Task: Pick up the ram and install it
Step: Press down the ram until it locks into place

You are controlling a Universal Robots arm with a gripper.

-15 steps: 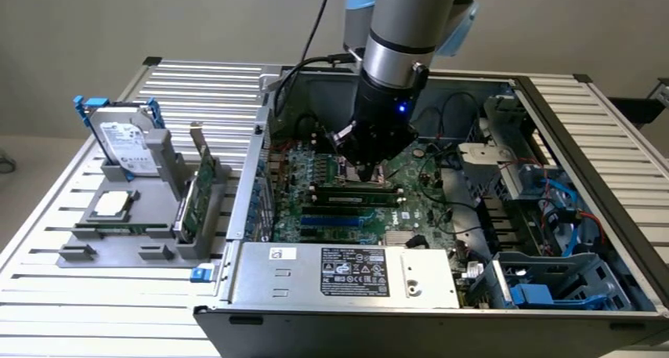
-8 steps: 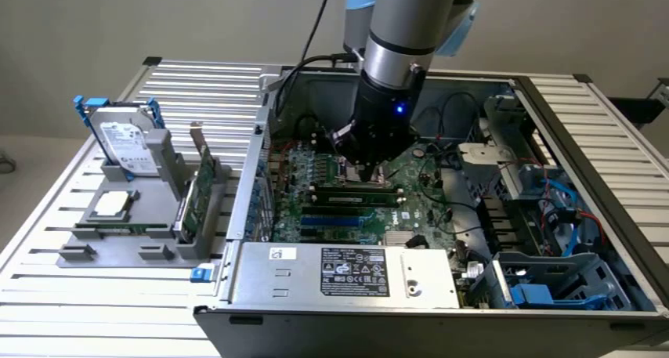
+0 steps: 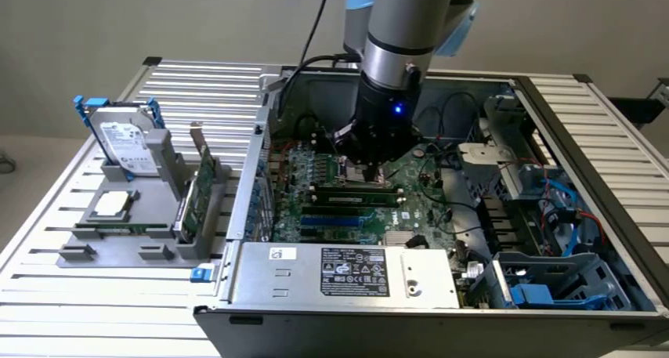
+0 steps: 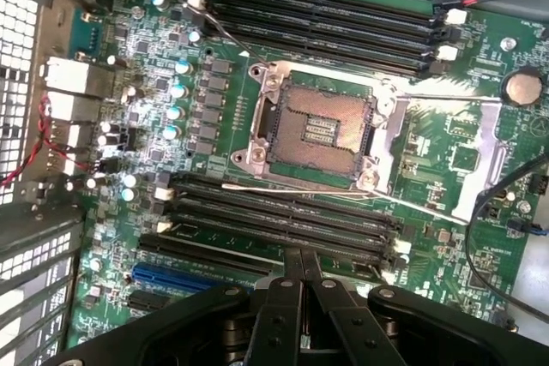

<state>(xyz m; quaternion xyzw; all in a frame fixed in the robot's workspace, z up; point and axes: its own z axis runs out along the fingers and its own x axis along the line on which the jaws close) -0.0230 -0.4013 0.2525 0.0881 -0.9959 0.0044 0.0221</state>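
My gripper (image 3: 368, 168) is down inside the open computer case, just above the motherboard (image 3: 418, 205). In the wrist view its two fingers (image 4: 283, 297) press together, their tips (image 4: 300, 253) in the air above the nearest of the black memory slots (image 4: 283, 212) beside the empty processor socket (image 4: 317, 130). I can make out the ram as a separate green stick: no board sits between the fingers, and the stick is in a slot below. A second bank of memory slots (image 4: 326, 27) lies beyond the socket.
On the exterior view's left a grey holder (image 3: 131, 233) carries a hard drive (image 3: 125, 142), a tall green expansion card (image 3: 199, 193) and a square silver processor chip (image 3: 113, 205). The power supply (image 3: 345, 270), cables (image 3: 569, 209) and case walls crowd around the gripper.
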